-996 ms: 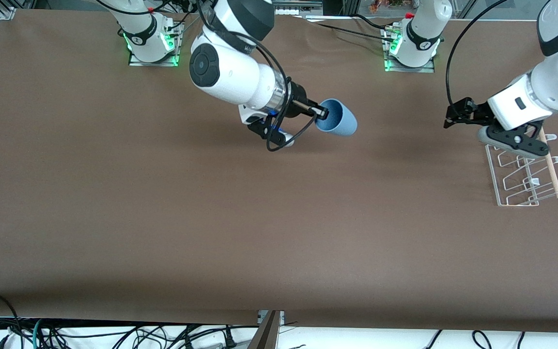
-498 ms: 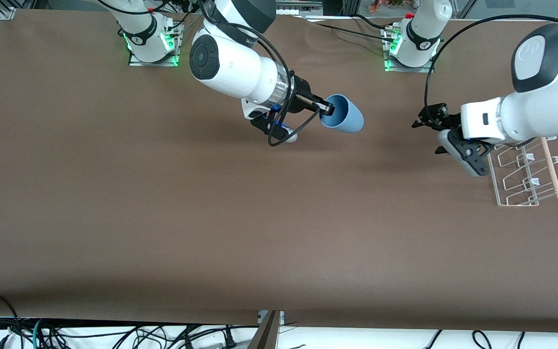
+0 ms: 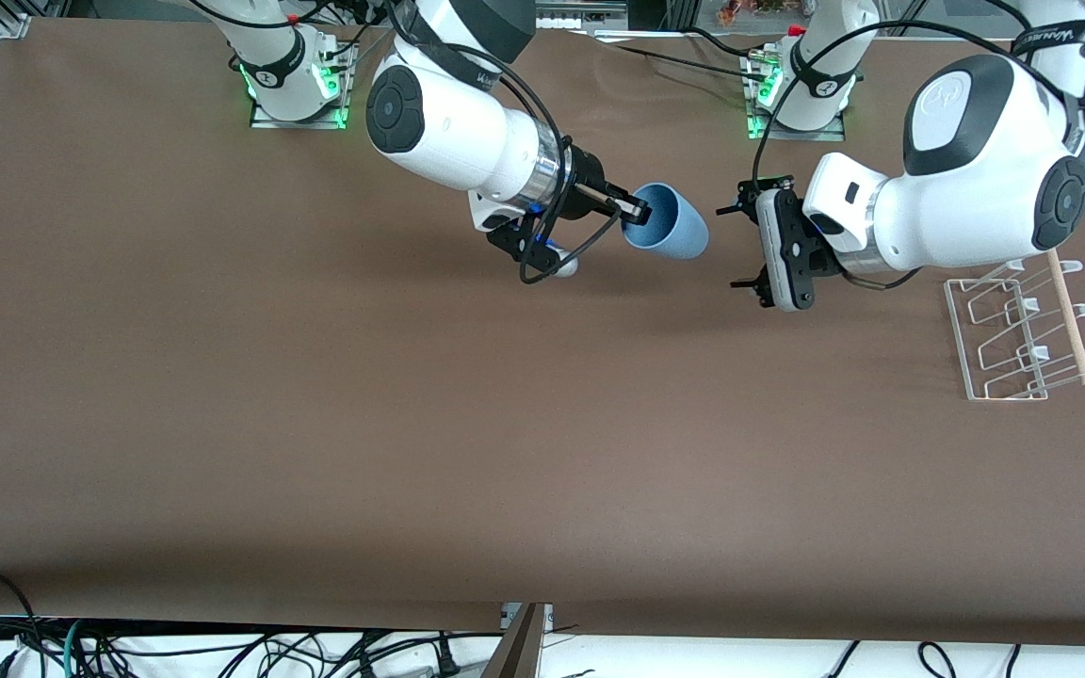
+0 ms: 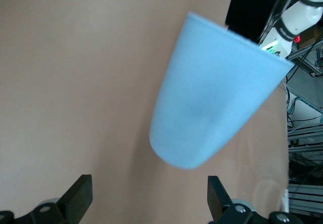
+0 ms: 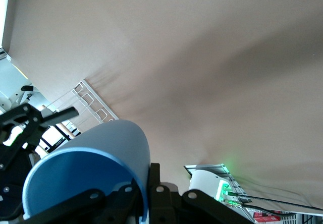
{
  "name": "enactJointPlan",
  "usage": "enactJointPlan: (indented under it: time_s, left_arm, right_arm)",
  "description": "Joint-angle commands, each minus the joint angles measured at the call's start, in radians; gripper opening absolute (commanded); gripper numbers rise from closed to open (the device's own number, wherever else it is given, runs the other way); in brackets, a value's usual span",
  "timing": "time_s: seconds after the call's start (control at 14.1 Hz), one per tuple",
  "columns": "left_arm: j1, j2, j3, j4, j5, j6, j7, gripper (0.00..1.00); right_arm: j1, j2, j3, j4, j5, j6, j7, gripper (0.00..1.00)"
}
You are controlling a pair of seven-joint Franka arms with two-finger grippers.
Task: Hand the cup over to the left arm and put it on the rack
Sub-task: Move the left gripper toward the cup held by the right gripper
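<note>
Light-blue cup (image 3: 667,222), held above the brown table (image 3: 411,424) by your right gripper (image 3: 635,209), which is clamped on the rim: in the right wrist view one finger (image 5: 156,188) sits outside the wall and the other inside the mouth. You can see the cup (image 5: 93,171) tipped on its side, its mouth toward the right arm (image 3: 453,141) and its closed base toward the left arm (image 3: 966,198). Your left gripper (image 3: 742,248) hangs over the table just beside that base, fingers spread wide and touching nothing; in the left wrist view the cup (image 4: 214,93) fills the space ahead of the gripper (image 4: 150,196), and its base falls between the two black fingertips (image 4: 78,193) (one at each lower corner) without reaching them. Rack (image 3: 1023,330): clear-and-white wire, standing on the table at the left arm's end, nearer to the front camera than the left arm's wrist, with a dowel (image 3: 1070,320) along one side; well apart from the cup. You can also see the rack (image 5: 93,103) in the right wrist view, past the cup's rim. Only the left arm is moving; the right arm holds the cup still, waiting for it.
</note>
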Motion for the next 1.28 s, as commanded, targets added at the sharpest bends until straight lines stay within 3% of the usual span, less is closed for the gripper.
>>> enactJointPlan:
  time_s: [0.0,0.14,0.5,0.57,0.64,0.71,0.78,0.85,1.14,1.21]
  left_arm:
    - [-0.001,0.013,-0.042,-0.018,-0.07,0.069,0.107,1.0]
    - [0.001,0.01,-0.097,-0.058,-0.12,0.132,0.133,1.0]
    - [0.001,0.001,-0.124,-0.063,-0.159,0.146,0.208,1.0]
    - [0.004,0.001,-0.134,-0.061,-0.159,0.149,0.214,0.88]
    - [0.004,0.002,-0.134,-0.061,-0.159,0.151,0.241,0.48]
    - [0.004,0.002,-0.134,-0.061,-0.159,0.149,0.254,0.2]
    - [0.005,0.004,-0.134,-0.063,-0.159,0.146,0.254,0.04]
    - [0.007,0.004,-0.134,-0.063,-0.159,0.145,0.254,0.0]
    - [0.01,0.007,-0.134,-0.061,-0.159,0.146,0.256,0.0]
    - [0.01,0.007,-0.134,-0.061,-0.159,0.145,0.256,0.0]
  right_arm:
    - [0.008,0.012,-0.004,0.033,0.017,0.004,0.011,0.0]
    - [0.008,0.014,-0.004,0.039,0.019,0.004,0.011,0.0]
    - [0.006,0.015,-0.004,0.045,0.019,0.009,0.011,0.0]
    - [0.005,0.015,-0.004,0.048,0.019,0.009,0.011,0.0]
    - [0.005,0.015,-0.004,0.053,0.019,0.009,0.011,0.0]
    - [0.003,0.015,-0.004,0.053,0.019,0.009,0.011,0.0]
    - [0.0,0.015,-0.004,0.053,0.019,0.009,0.007,0.0]
    - [-0.002,0.015,-0.004,0.053,0.019,0.009,0.007,0.0]
    - [-0.008,0.014,-0.004,0.054,0.02,0.009,0.004,0.0]
    - [-0.011,0.012,-0.006,0.053,0.022,0.009,0.004,0.27]
